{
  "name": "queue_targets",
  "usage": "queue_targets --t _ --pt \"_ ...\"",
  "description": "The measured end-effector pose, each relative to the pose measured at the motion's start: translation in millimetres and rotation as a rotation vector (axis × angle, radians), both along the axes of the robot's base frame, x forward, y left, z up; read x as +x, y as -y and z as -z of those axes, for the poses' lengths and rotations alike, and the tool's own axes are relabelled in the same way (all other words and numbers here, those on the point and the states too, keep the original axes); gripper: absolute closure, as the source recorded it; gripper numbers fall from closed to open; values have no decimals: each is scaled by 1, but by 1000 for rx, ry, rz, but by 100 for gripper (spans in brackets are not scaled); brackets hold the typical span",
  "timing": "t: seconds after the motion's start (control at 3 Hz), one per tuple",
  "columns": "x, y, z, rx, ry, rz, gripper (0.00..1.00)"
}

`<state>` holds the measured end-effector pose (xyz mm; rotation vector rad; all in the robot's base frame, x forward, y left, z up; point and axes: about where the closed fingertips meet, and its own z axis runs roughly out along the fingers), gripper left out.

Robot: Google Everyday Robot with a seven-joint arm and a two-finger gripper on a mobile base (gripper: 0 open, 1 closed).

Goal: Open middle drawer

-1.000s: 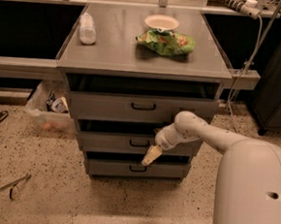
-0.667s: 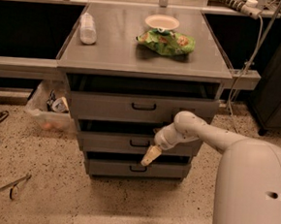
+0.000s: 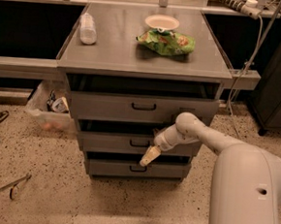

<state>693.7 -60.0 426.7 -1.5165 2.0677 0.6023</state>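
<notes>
The grey cabinet has three stacked drawers. The middle drawer (image 3: 109,142) is the second one, with a small black handle (image 3: 139,143) centred on its front. Its front stands slightly forward of the cabinet, with a dark gap above it. My gripper (image 3: 149,157) hangs at the end of the white arm reaching in from the right. Its cream fingertips point down-left, just below and right of the handle, over the lower edge of the middle drawer front. The top drawer (image 3: 107,105) and bottom drawer (image 3: 112,168) lie above and below.
On the cabinet top (image 3: 111,48) lie a plastic bottle (image 3: 87,28), a white bowl (image 3: 161,22) and a green chip bag (image 3: 166,42). A clear bin (image 3: 48,111) stands on the floor at left. A cable (image 3: 244,63) hangs at right. My white body (image 3: 250,195) fills the lower right.
</notes>
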Motion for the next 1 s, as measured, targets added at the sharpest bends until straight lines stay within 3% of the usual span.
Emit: queue_targets --t 0.33,0.67,1.0 --pt "-1 -1 -4 5 -5 -5 0" --pt "-44 -19 -30 44 -74 -57 0" --pt "-94 -40 -62 90 -179 -86 0"
